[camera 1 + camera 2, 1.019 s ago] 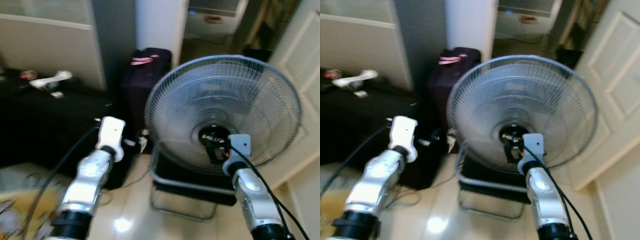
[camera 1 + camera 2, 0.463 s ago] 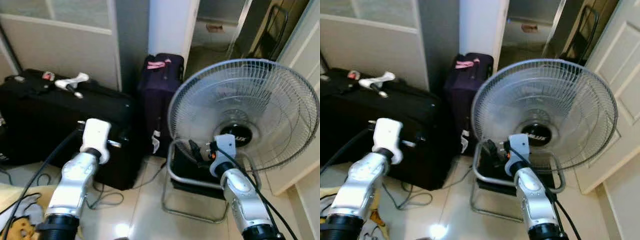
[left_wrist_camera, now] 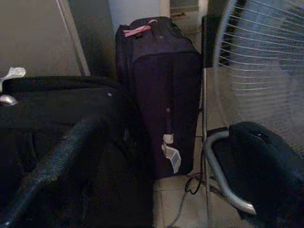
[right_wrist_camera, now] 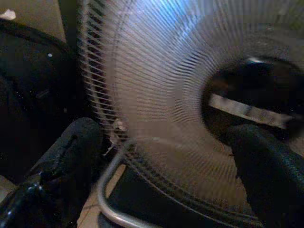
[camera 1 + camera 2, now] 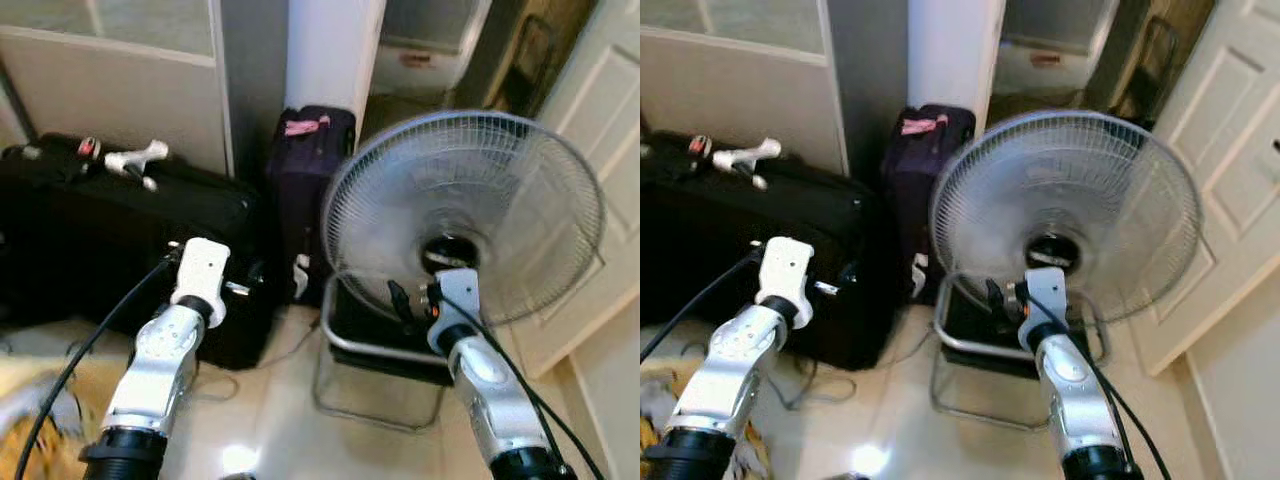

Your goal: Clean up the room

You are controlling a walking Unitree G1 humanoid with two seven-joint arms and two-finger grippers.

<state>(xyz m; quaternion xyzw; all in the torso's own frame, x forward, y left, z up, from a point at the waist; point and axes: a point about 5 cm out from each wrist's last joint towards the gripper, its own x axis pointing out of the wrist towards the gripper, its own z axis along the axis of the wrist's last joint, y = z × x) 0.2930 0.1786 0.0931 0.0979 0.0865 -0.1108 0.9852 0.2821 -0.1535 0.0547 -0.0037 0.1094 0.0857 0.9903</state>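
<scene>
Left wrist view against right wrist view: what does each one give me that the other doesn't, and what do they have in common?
Left wrist view: an upright purple suitcase with a pink tag and a cable on the floor.
Right wrist view: the fan's dark hub, seen close through the grille.
Shared: a black suitcase standing on its long side, the fan grille, the silver tube stand beneath it, and in each the spread black fingers of that arm's own gripper, the left gripper and the right gripper.

fan and suitcases blocking ahead
</scene>
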